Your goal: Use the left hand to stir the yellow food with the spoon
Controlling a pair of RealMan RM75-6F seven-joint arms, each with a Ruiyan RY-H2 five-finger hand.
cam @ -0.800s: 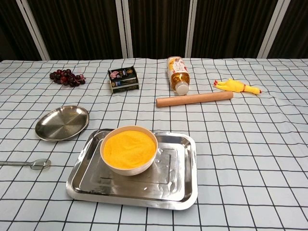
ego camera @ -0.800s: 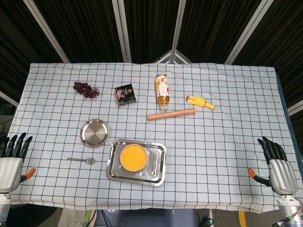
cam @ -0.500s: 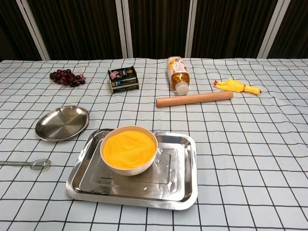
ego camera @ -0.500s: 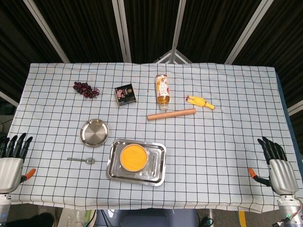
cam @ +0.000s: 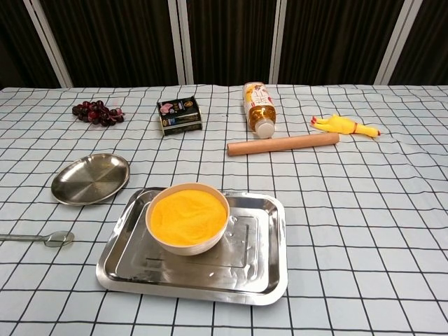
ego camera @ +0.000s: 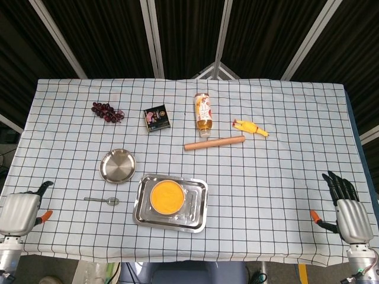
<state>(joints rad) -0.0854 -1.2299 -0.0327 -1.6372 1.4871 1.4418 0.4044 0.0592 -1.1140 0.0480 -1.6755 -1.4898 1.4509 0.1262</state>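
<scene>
Raised over the table's near-left edge, the left hand point(ego camera: 21, 213) (fingers curled in) holds nothing.

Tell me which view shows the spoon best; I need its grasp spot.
The head view: the whole spoon shows there, handle to the left, bowl end to the right, left of the tray. The chest view is closer but its left edge cuts off part of the handle.
</scene>
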